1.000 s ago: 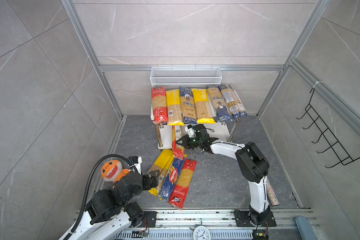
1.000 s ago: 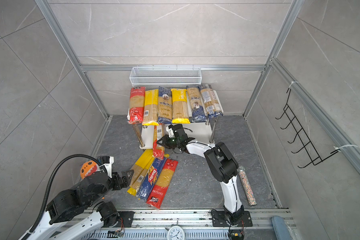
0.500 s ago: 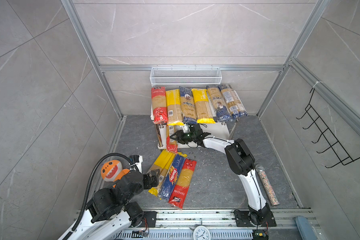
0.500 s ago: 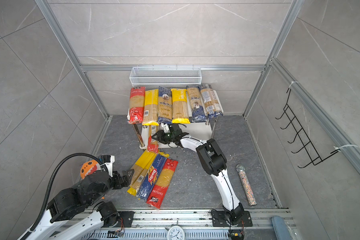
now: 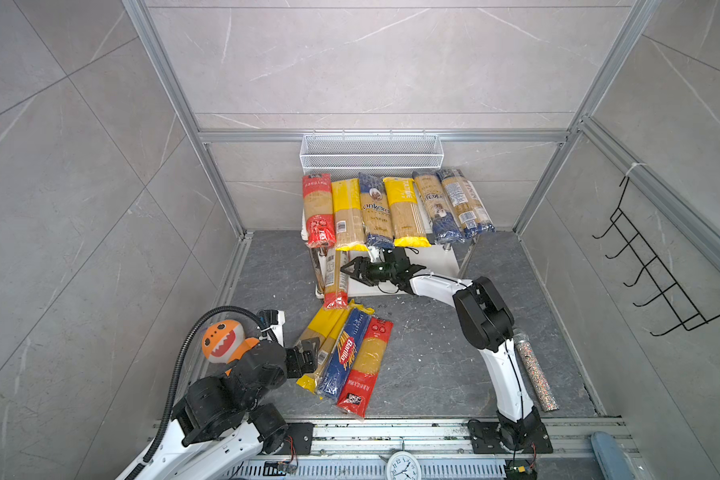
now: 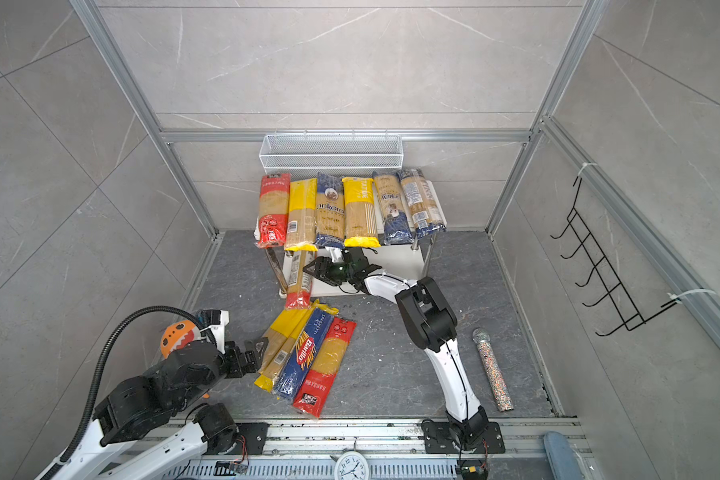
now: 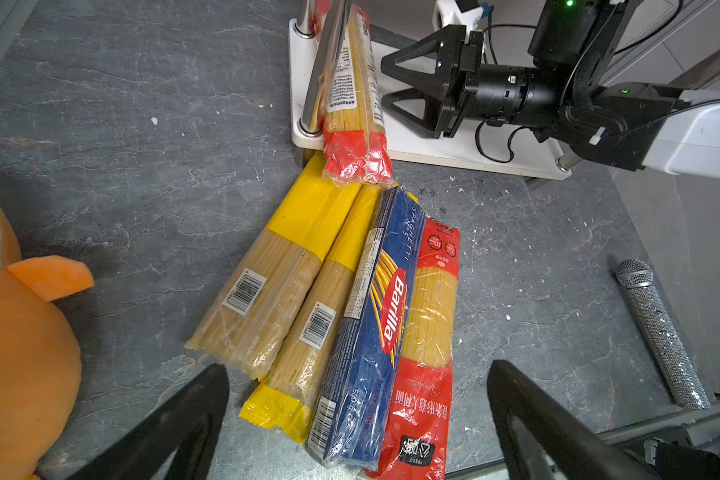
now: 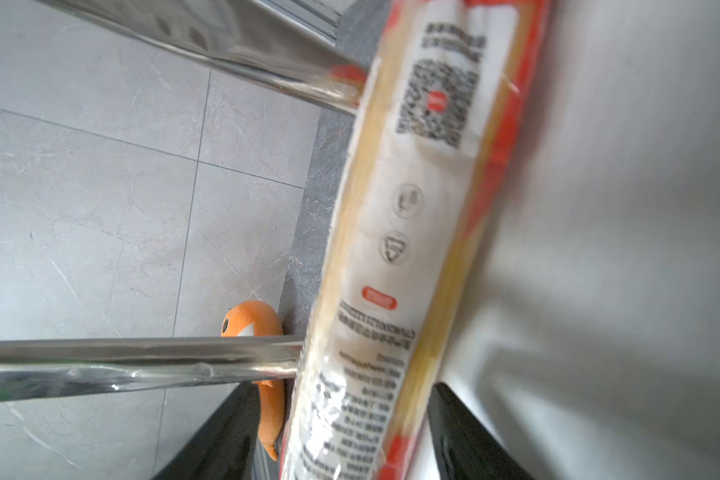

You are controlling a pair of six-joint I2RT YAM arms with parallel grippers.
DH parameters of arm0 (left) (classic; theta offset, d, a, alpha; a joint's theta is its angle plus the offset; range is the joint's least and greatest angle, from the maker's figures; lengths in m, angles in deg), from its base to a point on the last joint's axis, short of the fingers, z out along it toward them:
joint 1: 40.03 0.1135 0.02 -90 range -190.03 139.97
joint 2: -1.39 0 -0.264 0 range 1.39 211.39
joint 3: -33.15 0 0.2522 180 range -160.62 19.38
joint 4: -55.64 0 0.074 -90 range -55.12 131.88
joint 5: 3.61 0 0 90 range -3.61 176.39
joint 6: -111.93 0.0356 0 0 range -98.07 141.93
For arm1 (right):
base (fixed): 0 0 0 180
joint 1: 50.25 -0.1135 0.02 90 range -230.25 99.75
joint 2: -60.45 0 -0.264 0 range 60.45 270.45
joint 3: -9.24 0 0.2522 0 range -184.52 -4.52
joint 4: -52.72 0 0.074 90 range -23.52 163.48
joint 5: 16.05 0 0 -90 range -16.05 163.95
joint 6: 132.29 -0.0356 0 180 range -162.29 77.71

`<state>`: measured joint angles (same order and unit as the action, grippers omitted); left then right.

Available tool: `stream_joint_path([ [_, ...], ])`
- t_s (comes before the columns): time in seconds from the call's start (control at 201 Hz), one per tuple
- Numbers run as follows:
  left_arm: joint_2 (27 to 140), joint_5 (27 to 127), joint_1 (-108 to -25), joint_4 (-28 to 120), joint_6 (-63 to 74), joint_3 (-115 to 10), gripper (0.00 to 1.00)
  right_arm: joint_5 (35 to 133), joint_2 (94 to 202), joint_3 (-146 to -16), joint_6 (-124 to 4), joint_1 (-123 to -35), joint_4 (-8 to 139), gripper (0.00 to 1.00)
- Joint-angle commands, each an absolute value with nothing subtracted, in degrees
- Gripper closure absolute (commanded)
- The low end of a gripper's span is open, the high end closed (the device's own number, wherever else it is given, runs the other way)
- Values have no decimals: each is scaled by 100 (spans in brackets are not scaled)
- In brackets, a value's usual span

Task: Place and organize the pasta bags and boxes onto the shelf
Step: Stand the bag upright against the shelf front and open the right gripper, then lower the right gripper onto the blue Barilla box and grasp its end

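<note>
Now that its jaws have swung apart, the right claw (image 5: 351, 274) holds nothing. A second ago it was clamped on the red-ended packet (image 5: 335, 277) out in front of the shelf (image 5: 435, 257). That packet now rests on the lower board just off the claw's spread fingertips, propped against the chrome leg (image 7: 324, 62) on the side away from the claw. Whether a fingertip still grazes the film I cannot tell. I judge this placement done: it is the first packet on the lower board, and the claw's next job is probably to back out toward its own base without dragging the packet along. The packet's long axis runs crosswise to the claw's reach, from the back of the shelf toward the robot's base. One red end juts past the front rim and meets the yellow top of the floor packets (image 5: 346, 357). It seems tipped up on one long edge against the leg rather than lying flat, so it could slide or need squaring. Directly above the claw, the top row (image 5: 391, 212) of six packets lies side by side on the upper board, aligned the same way. Farther out, toward the base, four packets wait fanned on the floor. The left claw (image 5: 309, 353) hangs at their near end, fingers wide and empty.
</note>
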<state>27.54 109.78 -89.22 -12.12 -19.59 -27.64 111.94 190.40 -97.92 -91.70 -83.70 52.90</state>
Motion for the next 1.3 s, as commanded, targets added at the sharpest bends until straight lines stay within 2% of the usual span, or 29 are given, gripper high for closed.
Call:
stream_joint_path([
  [0.0, 2664, 10937, -8908, -1055, -1876, -2883, 0, 11271, 18440, -9408, -9037, -8378, 5158, 29],
  [0.294, 2607, 10649, -8908, -877, -1988, -2604, 0, 11132, 17374, -7961, -8896, -8423, 5249, 28],
  [0.408, 2608, 10543, -8908, -839, -2028, -2368, 0, 10665, 16929, -7560, -8616, -8533, 6088, 28],
  [0.567, 2531, 10116, -8909, -672, -2176, -2073, 0, 10222, 16306, -6632, -8751, -8781, 6195, 27],
  [0.722, 2453, 9836, -8908, -612, -2355, -1901, 0, 9688, 15820, -5993, -8922, -9313, 6321, 27],
  [1.0, 2249, 9528, -8912, -742, -2356, -1983, 0, 8035, 15318, -5953, -9472, -10683, 7466, 27],
  [1.015, 2256, 9512, -8908, -768, -2337, -2008, 0, 7987, 15322, -5960, -9516, -10745, 7485, 24],
  [1.03, 2265, 9495, -8909, -796, -2320, -2042, 0, 7945, 15327, -5972, -9558, -10802, 7499, 7],
  [1.045, 2278, 9486, -8908, -835, -2304, -2076, 0, 7906, 15334, -5979, -9602, -10850, 7507, 1],
  [1.294, 2288, 9680, -8911, -1395, -2132, -2591, 0, 7497, 15844, -6432, -10237, -11308, 7730, 0],
])
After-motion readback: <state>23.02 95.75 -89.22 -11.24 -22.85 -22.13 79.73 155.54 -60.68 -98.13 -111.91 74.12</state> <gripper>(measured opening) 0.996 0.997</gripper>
